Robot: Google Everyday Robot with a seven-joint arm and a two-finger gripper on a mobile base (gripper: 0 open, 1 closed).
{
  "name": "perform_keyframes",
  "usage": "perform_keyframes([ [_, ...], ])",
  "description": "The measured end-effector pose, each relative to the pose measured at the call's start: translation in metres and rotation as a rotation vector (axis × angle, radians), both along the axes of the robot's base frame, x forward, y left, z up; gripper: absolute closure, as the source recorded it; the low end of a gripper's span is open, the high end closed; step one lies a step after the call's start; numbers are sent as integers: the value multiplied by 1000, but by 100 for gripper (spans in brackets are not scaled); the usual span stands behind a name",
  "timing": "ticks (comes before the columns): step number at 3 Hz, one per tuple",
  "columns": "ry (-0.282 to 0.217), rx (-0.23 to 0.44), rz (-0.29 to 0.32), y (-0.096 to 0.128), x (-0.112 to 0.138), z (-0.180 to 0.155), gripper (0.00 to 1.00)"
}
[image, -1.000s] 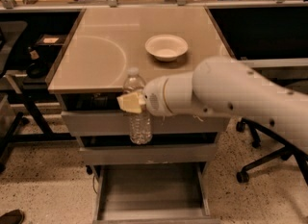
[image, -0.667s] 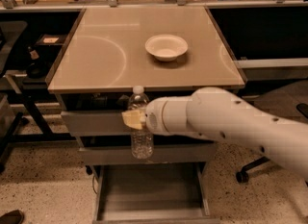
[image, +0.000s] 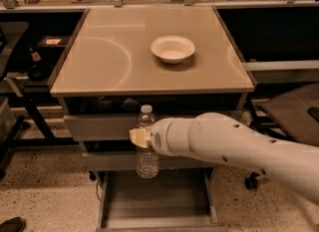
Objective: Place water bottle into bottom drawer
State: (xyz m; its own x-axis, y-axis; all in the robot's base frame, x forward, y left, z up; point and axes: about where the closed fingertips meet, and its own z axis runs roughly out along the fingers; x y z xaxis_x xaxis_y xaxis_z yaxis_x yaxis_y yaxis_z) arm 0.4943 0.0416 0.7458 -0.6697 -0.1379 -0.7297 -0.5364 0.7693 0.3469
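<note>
I have brought the water bottle [image: 147, 160] lower than a second ago; its cap now sits below the tabletop [image: 109, 66] edge. My gripper [image: 140, 137] is clamped around its middle, holding it upright in front of the two upper drawer fronts [image: 102, 126]. It hangs over the rear of the bottom drawer [image: 154, 202], which stands pulled open. The white bowl [image: 173, 48] rests on the tabletop.
</note>
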Motion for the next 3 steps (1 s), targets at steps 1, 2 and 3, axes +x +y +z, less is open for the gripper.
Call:
perform_keyframes([
  [1,28,17,-67,-9,-3,-29,100],
  [2,92,24,-185,-29,-22,-91,100],
  [3,107,17,-296,-49,-27,-131,100],
])
